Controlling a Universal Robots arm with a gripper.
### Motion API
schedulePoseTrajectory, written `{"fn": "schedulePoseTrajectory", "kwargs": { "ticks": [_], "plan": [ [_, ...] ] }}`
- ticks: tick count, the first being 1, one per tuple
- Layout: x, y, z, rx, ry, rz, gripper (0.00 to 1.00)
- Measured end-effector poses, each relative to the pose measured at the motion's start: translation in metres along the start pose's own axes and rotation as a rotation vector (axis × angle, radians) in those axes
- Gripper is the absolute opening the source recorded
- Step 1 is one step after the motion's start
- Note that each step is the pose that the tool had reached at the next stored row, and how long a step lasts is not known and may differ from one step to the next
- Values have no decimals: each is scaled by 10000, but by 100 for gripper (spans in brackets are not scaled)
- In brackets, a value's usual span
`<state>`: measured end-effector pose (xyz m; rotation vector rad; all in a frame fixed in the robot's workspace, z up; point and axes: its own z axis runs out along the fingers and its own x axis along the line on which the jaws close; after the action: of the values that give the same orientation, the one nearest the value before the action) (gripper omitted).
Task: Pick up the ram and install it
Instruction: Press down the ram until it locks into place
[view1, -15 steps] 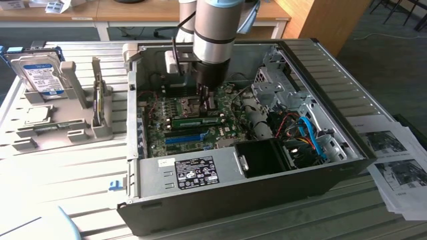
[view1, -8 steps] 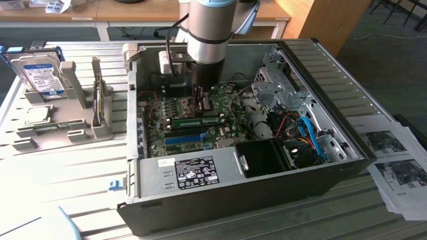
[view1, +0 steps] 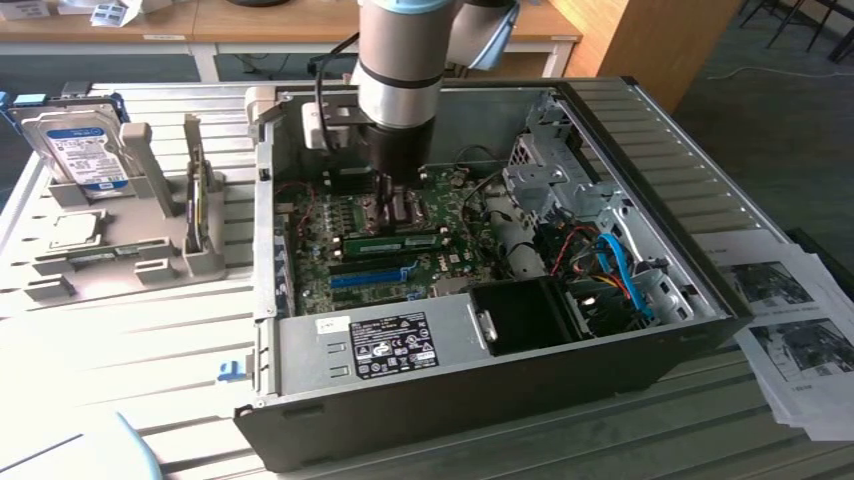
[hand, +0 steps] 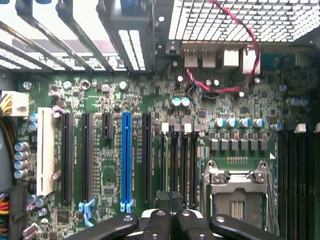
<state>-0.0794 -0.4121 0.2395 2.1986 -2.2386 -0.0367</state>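
The open computer case (view1: 534, 330) lies on the table (view1: 160, 330), with the motherboard (view1: 387, 250) inside it. The ram (view1: 398, 242) sits on the motherboard, directly beneath the claw (view1: 395, 212). A hard drive (view1: 83, 150) stands in a holder (view1: 120, 250) at the exterior view's left, printed sheets (view1: 787, 320) at its right

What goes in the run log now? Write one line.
claw: shut | ram: on the motherboard, at the claw's tip | case: open
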Motion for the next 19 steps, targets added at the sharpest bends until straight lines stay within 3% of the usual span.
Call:
{"fn": "schedulePoseTrajectory", "kwargs": {
  "ticks": [10, 19],
  "plan": [
    [3, 159, 3, 18, -1, 0, 9],
    [3, 170, 7, 19, -2, 0, 9]
  ]
}}
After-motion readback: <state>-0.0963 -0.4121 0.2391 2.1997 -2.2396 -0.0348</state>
